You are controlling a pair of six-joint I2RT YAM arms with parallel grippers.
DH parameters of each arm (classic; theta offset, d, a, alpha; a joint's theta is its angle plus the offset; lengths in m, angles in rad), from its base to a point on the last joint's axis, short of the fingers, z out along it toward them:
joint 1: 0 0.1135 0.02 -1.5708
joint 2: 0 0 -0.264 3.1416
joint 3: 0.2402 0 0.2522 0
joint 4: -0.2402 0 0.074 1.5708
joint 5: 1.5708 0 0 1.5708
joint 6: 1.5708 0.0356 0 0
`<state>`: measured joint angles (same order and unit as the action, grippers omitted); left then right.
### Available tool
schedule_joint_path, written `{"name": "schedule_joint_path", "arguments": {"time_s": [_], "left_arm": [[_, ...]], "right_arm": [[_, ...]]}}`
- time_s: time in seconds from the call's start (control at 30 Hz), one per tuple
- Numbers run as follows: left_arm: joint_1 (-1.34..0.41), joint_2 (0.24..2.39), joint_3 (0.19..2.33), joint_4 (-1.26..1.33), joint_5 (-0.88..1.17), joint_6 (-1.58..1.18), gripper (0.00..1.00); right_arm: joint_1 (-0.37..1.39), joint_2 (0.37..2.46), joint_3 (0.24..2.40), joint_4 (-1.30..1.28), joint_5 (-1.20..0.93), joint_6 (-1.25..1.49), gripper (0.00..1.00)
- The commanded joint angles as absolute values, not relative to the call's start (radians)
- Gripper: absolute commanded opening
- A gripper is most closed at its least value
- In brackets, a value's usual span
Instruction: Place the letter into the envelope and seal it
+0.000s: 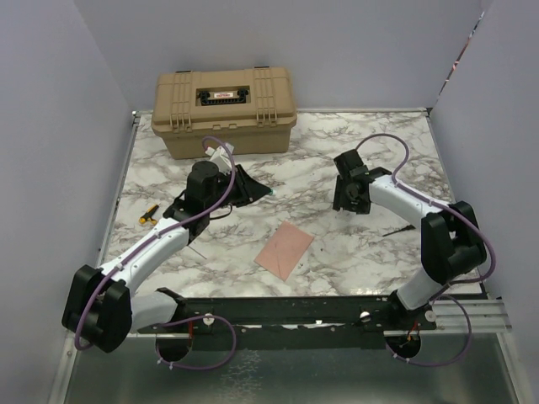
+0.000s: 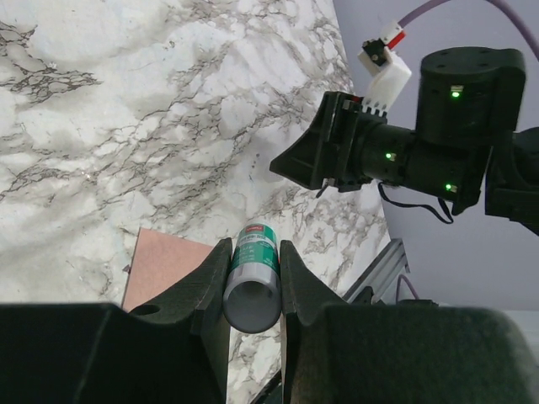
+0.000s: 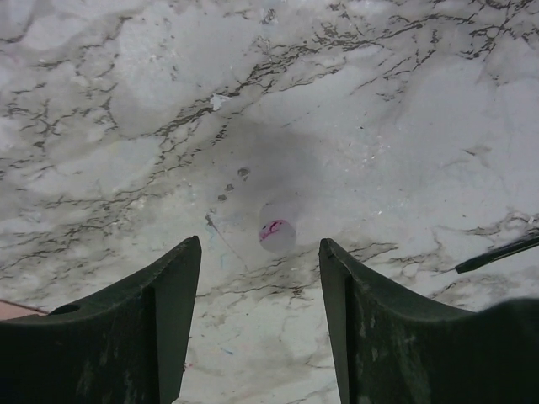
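Table (image 1: 337, 151): marble top, grey walls round it, tan case (image 1: 223, 109) at the far side.
Envelope (image 1: 285, 249): pinkish, lying flat near the middle, between the arms.
Left gripper (image 2: 254, 252): clamped on a green-label glue stick (image 2: 253, 282).
Right gripper (image 3: 259, 244): fingers apart, right over a little white cap (image 3: 276, 236).

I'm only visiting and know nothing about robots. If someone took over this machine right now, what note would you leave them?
Left gripper: shut on a glue stick.
Right gripper: open and empty, above a small white round piece, possibly the stick's cap, lying on the table.
Envelope: flat on the table between the two arms.
Letter: no separate sheet in view; probably already inside, but I cannot confirm that.
Left to do: likely glue the flap and press it shut. Whether the flap is open cannot be told.
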<state>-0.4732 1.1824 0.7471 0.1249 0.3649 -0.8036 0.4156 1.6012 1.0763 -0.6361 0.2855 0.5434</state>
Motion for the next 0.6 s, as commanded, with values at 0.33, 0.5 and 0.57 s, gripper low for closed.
{"name": "schedule_joint_path", "arguments": {"time_s": [0.33, 0.5, 0.57], "left_arm": [[-0.471, 1.212, 0.738, 0.15, 0.381, -0.79, 0.0], [-0.471, 1.215, 0.741, 0.152, 0.386, -0.79, 0.0], [-0.471, 1.218, 0.741, 0.152, 0.388, -0.79, 0.0]], "right_arm": [[0.343, 1.7, 1.032, -0.616, 0.204, 0.566, 0.48], [0.333, 1.711, 1.031, -0.599, 0.193, 0.558, 0.4], [0.329, 1.717, 1.038, -0.598, 0.193, 0.553, 0.38]]}}
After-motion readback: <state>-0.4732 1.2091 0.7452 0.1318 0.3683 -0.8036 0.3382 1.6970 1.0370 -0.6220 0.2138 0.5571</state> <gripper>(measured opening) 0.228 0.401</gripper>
